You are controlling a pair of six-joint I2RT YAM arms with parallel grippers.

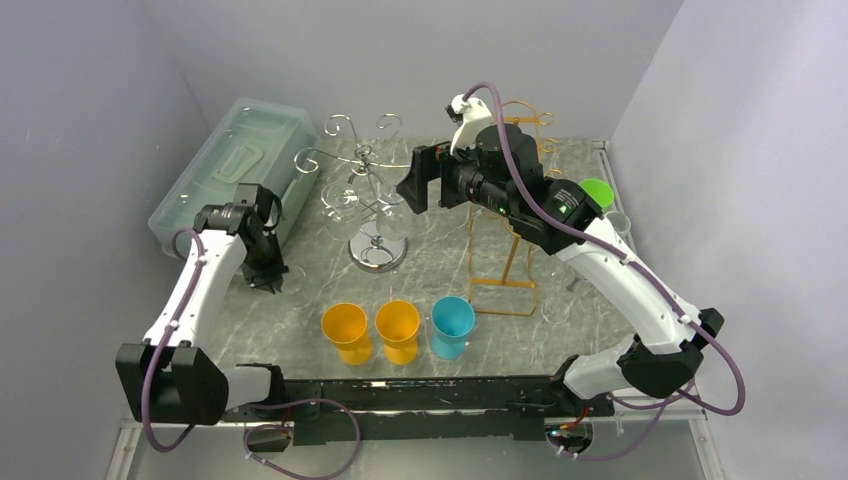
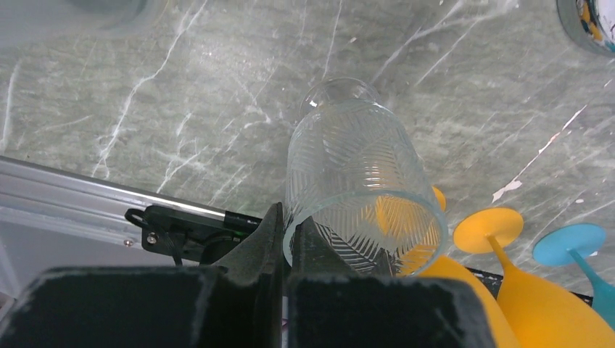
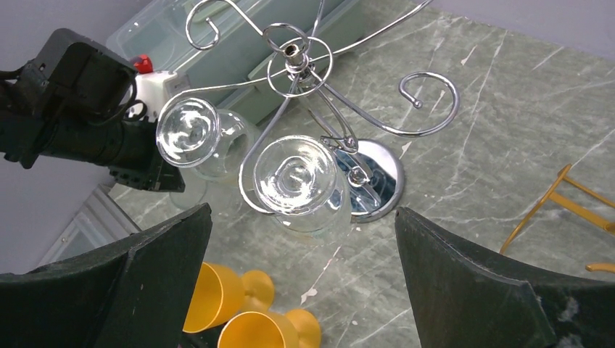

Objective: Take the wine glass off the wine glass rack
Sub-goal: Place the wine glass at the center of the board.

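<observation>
Top view first: my left end effector is down low on the left side of the marble table, just in front of the clear plastic bin. My right end effector is up high with its fingers spread, just beside the chrome wine glass rack standing mid-table. Along the near edge there's a row: two orange goblets, then a blue goblet. A gold wire stand sits right of the rack, under my right arm.

Over to my left wrist: the fingers are pressed together on the rim of an etched clear glass, one inside the lip and one outside. The glass leans away from me above the marble. I can't tell whether its far end touches the table. The goblets show at lower right.

Now my right wrist: my fingers stand wide apart, gripping nothing. The wine glass is still on the rack, hanging upside down with its foot caught in a curled hook. It's framed between my two fingers, and I see no contact. A second wine glass hangs on the next hook to the left, toward my left arm.
</observation>
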